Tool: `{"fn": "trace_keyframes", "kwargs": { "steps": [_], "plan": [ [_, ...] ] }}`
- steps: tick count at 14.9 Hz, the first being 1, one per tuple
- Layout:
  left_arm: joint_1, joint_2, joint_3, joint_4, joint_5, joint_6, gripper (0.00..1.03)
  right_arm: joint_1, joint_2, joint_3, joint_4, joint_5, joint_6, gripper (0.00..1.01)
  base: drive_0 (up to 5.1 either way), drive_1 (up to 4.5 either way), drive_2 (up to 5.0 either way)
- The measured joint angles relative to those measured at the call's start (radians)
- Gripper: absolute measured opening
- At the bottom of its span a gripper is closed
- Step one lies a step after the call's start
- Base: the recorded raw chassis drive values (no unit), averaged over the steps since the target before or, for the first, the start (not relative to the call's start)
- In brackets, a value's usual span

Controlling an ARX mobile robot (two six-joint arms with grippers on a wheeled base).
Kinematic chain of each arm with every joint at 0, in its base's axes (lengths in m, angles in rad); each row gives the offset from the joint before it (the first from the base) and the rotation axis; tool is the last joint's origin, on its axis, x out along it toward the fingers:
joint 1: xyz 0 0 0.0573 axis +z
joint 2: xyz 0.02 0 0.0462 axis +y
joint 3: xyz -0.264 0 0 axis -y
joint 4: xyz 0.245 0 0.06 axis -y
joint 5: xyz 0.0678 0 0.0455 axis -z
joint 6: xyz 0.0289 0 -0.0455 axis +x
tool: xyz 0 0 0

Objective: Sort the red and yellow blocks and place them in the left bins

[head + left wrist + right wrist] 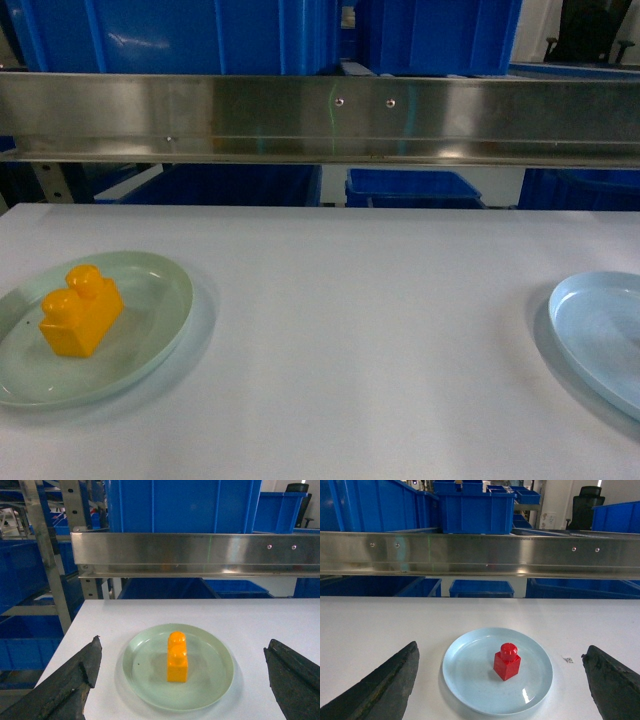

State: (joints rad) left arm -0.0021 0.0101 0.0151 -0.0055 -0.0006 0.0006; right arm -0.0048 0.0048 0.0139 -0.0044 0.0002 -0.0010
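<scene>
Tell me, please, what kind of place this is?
Probably a warehouse or factory sorting station. Large blue bins sit on and under a steel shelf rail, and more of them fill the metal racks. A white table in front holds toy blocks on plates, like a test setup.

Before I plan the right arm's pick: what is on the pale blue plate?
A red block with one round stud stands on the pale blue plate. The head view cuts off that part of the plate.
</scene>
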Motion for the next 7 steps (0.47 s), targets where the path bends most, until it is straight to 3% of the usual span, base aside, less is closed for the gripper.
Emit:
{"fn": "trace_keyframes", "kwargs": {
  "steps": [5, 7],
  "plan": [
    [0.000, 0.000, 0.000, 0.000, 0.000, 0.000, 0.98, 0.000, 0.000, 0.000, 0.000, 0.000, 0.000, 0.98, 0.0, 0.00, 0.0],
    [-0.016, 0.024, 0.002, -0.022, -0.029, 0.000, 0.98, 0.002, 0.007, 0.001, -0.010, -0.006, -0.003, 0.98, 0.0, 0.00, 0.0]
  ]
}}
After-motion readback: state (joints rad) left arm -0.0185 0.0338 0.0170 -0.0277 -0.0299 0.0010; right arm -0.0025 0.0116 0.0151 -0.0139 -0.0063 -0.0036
